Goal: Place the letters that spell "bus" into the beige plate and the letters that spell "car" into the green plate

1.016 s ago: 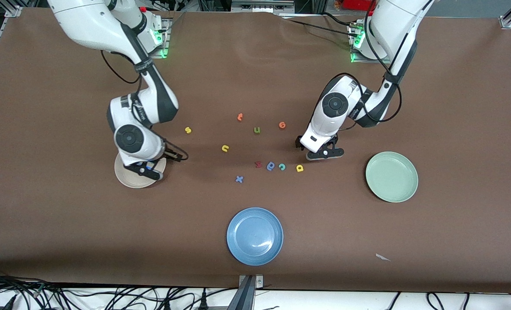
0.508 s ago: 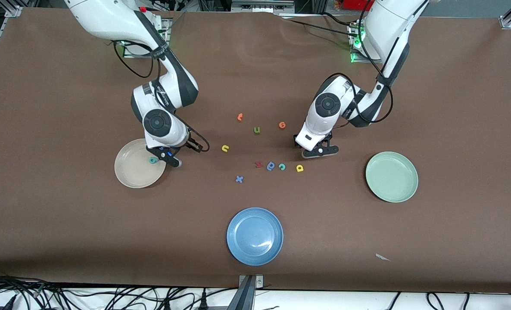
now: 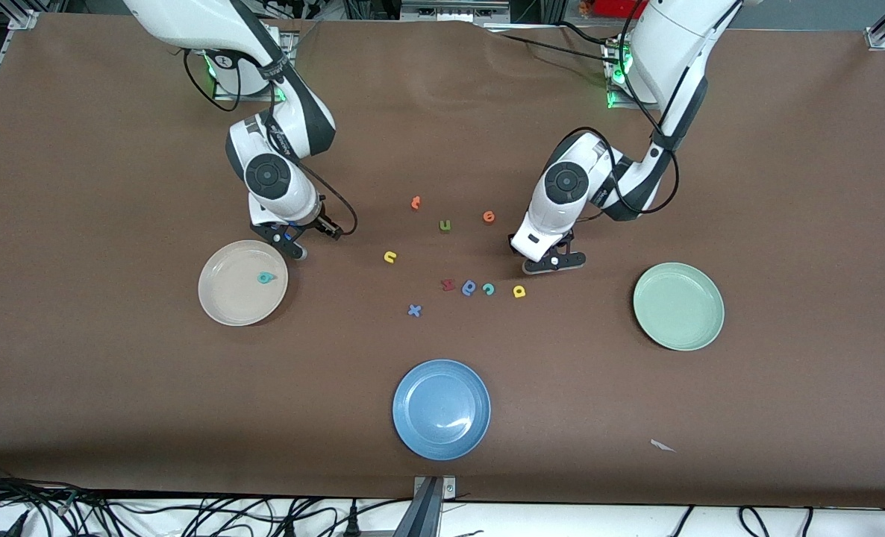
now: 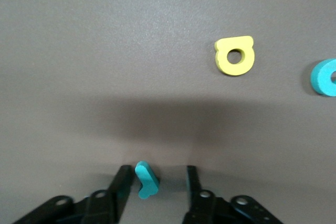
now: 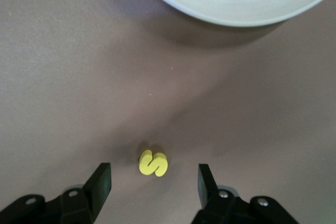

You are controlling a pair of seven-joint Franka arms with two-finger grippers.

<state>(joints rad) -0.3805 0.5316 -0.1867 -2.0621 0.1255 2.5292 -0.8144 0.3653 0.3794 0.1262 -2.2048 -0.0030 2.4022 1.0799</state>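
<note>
Between left hand (image 4: 156,179) narrowed fingers: teal r (image 4: 146,180); right hand (image 5: 153,182) wide, straddling yellow s (image 5: 153,162).

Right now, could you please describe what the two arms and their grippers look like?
Both arms have glossy white shells with dark grey joint sections, round dark caps and looping black cables. Green lights glow at their bases. The left gripper and the right gripper are black, each with two fingers.
</note>
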